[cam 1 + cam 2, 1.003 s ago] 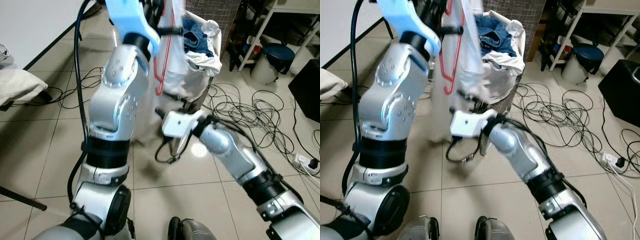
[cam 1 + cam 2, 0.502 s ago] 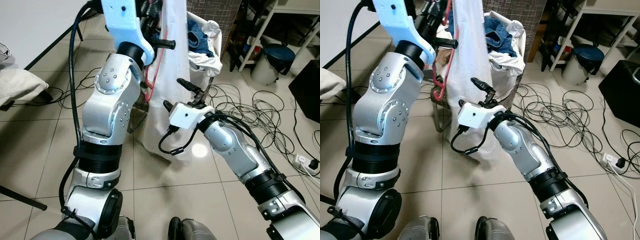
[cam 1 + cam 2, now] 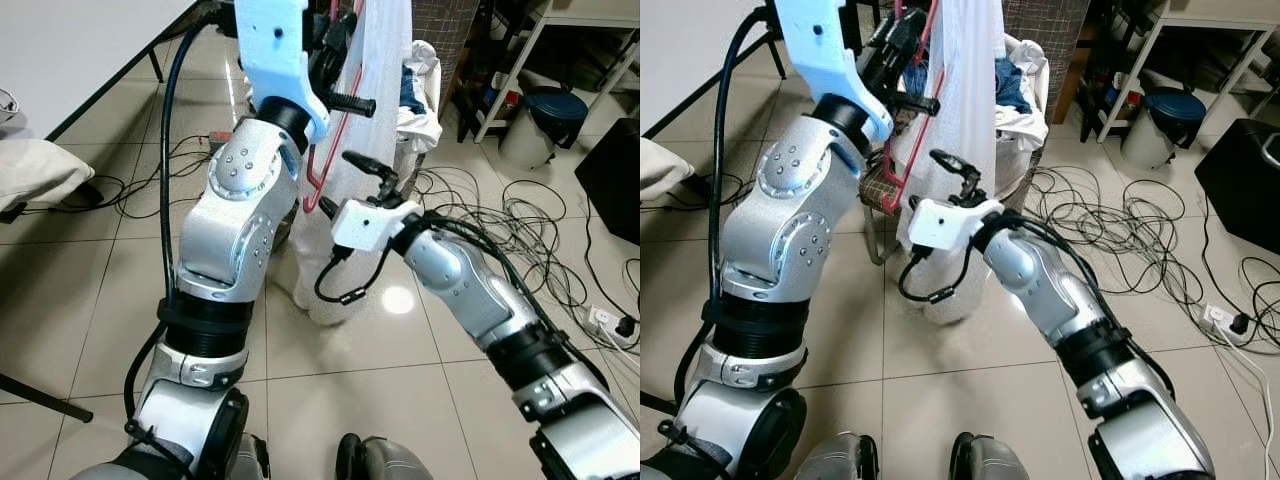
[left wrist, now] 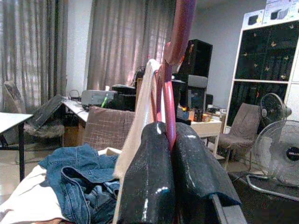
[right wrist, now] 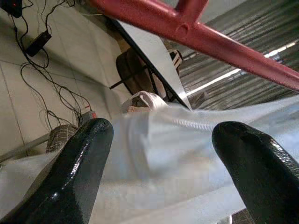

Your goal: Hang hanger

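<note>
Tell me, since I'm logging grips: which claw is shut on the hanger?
The left claw, raised high, is shut on the red hanger. The right claw is open beside the white garment.

Bright even indoor light, white glare spot on the glossy beige floor tiles (image 3: 398, 300), soft shadows, right wrist view's near black fingers (image 5: 79, 172) blurred, daylight behind grey curtains (image 4: 117, 42).

The smooth red plastic hanger (image 4: 171, 88) is carrying a thin white cloth garment (image 3: 352, 200); the glossy black left claw (image 4: 170, 179) is shining; the tiled floor (image 3: 90, 270) is gleaming.
</note>
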